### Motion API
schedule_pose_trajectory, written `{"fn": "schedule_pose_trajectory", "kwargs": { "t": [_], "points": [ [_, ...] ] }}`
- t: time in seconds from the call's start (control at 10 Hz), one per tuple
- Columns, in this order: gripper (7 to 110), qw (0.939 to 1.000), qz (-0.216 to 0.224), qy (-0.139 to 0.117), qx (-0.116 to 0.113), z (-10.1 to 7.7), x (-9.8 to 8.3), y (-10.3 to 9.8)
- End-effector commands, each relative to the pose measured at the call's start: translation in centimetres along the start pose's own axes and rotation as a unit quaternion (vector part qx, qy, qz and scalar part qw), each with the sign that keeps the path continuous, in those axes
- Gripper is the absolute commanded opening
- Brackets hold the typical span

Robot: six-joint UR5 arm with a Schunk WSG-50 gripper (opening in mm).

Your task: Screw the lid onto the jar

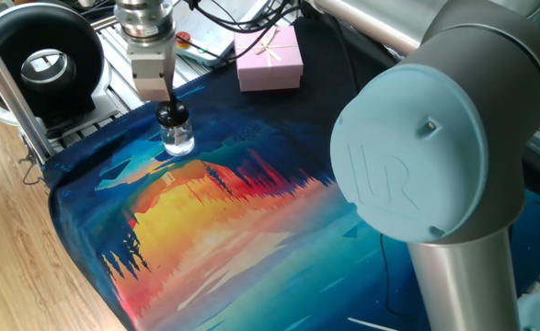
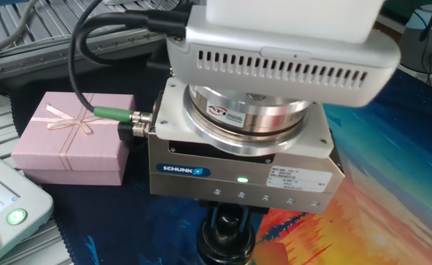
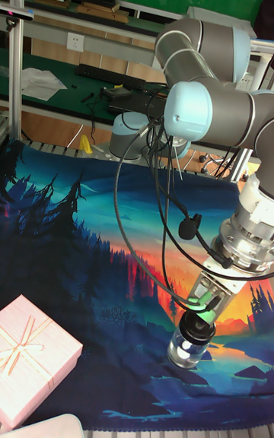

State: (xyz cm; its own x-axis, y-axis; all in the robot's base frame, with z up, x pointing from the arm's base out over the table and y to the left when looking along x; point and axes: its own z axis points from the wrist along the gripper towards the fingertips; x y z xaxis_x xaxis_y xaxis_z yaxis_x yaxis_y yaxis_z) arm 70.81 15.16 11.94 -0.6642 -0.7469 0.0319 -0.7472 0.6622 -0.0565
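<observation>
Lid (image 1: 169, 117) seated on jar (image 1: 178, 140), directly beneath jaws clenched on it; threading likely underway, final tightening and release left.

Small clear jar (image 1: 178, 141) upright, directly below end effector (image 1: 168, 108); black lid (image 1: 171, 118) seated on its neck.

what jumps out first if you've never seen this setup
The bright sunset-forest cloth covering the table, then the big grey arm filling the near right of one fixed view. At the cloth's far left the gripper stands straight down over the lid on the jar, with a pink box behind.
</observation>
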Motion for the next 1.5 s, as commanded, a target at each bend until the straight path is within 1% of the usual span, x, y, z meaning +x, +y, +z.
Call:
{"fn": "schedule_pose_trajectory", "kwargs": {
  "t": [0.0,0.1,0.2,0.3,0.4,0.5,0.6,0.7,0.9,1.4],
  "points": [
    [7,0.9989,0.047,-0.006,-0.005,0.5,-0.4,0.4],
    [7,0.9986,0.053,0.0,-0.001,0.5,-0.1,-0.1],
    [7,0.9981,0.06,0.012,0.003,0.0,0.5,-0.6],
    [7,0.9965,0.082,0.02,-0.001,-0.7,0.8,-0.7],
    [7,0.9945,0.101,0.027,0.001,-1.3,0.8,-0.7],
    [7,0.9919,0.123,0.032,0.002,-1.4,0.6,-0.6],
    [7,0.9903,0.137,0.025,-0.009,-1.0,0.2,-0.2],
    [7,0.9895,0.142,0.025,-0.008,-0.7,0.3,-0.3],
    [7,0.9889,0.146,0.029,-0.005,-0.7,0.4,-0.5],
    [7,0.9862,0.163,0.024,-0.012,-0.3,-0.2,-0.2]
  ]
}}
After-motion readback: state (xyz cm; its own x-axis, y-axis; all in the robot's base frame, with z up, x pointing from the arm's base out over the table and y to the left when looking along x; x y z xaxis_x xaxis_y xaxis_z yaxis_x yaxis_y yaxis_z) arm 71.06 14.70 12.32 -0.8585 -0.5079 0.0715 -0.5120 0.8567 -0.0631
